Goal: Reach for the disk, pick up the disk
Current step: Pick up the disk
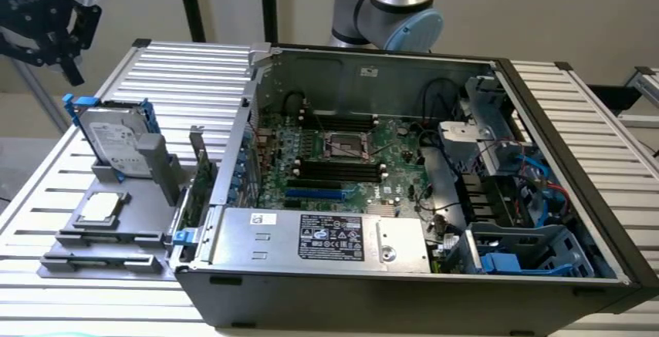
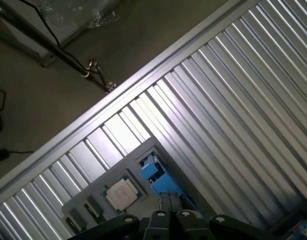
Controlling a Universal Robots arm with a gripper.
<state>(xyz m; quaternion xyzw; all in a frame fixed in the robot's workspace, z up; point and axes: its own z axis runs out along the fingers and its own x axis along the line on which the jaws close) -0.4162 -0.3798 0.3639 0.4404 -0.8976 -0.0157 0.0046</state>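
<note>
Standing upright in grey holder (image 1: 154,166): silver disk (image 1: 116,140), blue bracket (image 1: 74,110); gripper (image 2: 169,196) closed, empty.

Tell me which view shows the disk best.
Exterior view: the disk stands upright in a grey holder on the exterior view's left, with its label face and blue bracket in plain sight. The wrist view looks down on it, catching the blue bracket's top edge; the label is hidden.

The disk (image 1: 111,143) stands on edge in a grey holder (image 1: 154,166) just beside the open computer case (image 1: 412,294), a small square chip (image 1: 100,207) lying below it, with the gripper (image 1: 46,44) hanging above, apart
</note>
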